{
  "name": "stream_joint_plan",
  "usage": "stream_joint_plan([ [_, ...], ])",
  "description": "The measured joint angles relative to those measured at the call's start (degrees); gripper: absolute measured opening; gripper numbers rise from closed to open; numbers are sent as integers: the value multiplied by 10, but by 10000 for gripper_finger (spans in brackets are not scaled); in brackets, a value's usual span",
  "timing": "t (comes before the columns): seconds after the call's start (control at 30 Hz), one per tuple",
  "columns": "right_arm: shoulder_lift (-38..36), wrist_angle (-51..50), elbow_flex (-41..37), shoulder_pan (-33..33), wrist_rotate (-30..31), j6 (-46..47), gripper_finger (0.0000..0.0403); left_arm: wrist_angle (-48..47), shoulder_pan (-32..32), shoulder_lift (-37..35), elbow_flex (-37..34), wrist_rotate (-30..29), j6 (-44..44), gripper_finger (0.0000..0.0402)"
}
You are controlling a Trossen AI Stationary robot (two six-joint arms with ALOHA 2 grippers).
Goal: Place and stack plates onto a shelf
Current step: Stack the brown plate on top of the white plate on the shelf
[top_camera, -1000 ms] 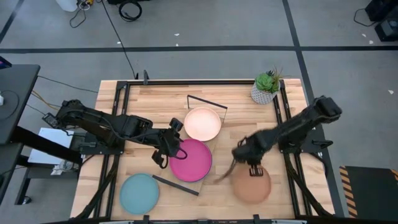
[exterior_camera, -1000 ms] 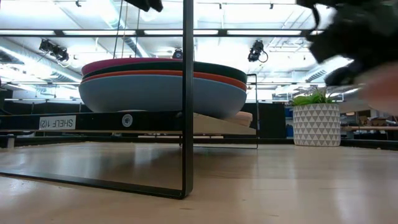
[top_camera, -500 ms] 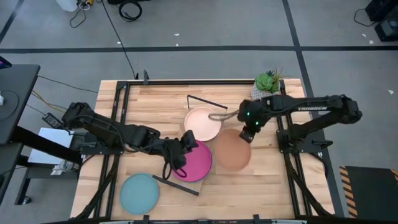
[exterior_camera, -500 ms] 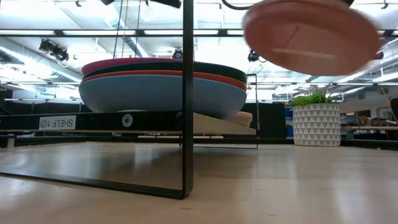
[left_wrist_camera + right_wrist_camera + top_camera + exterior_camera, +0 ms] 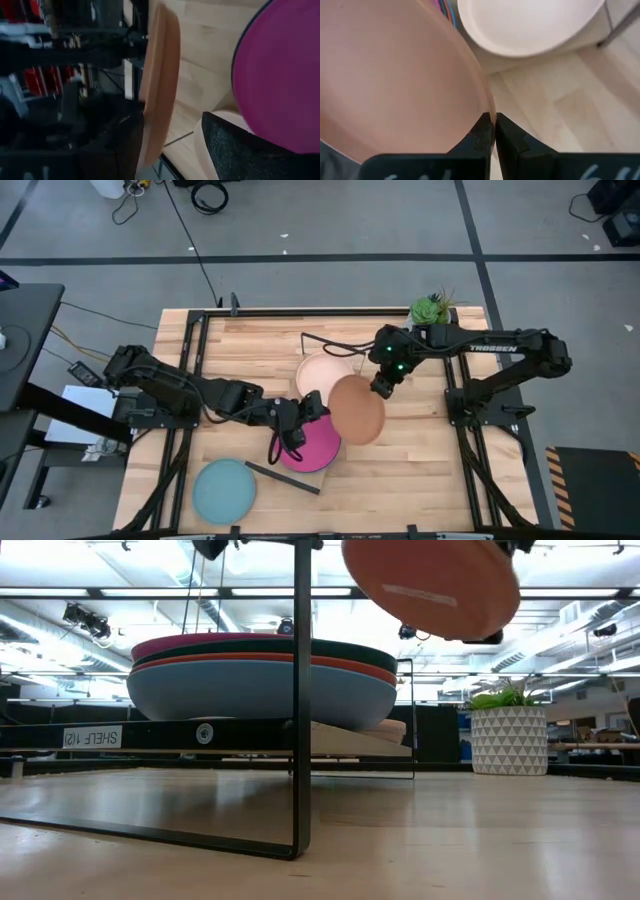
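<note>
I've got my right gripper (image 5: pixel 492 131) pinched tight on the rim of the round tan-brown matte plate (image 5: pixel 356 409), holding it in the air just beside the cream plate (image 5: pixel 320 370) on the light wood shelf (image 5: pixel 306 472) so my left gripper can take it, while my left gripper (image 5: pixel 300 436) hangs by the magenta stack (image 5: pixel 315 446), fingers unclear.

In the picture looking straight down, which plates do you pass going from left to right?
Round light blue plate → round magenta plate → round tan-brown plate, held raised by the right gripper. The cream plate overlaps these, so it is left out.
</note>
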Motion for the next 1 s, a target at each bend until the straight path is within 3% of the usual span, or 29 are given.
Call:
stream_joint_plan([
  [0.4,82,-12,100,2,-18,-39,19,19,-7,9,0,-11,50,179],
  [0.67,95,-13,121,2,-16,-66,22,9,-6,9,0,-16,-3,109],
  [0.83,81,-11,122,1,-9,-77,50,-9,-7,9,0,-17,-26,61],
  [1.0,46,-10,122,-13,-9,-77,88,-17,-8,9,0,-17,-43,54],
])
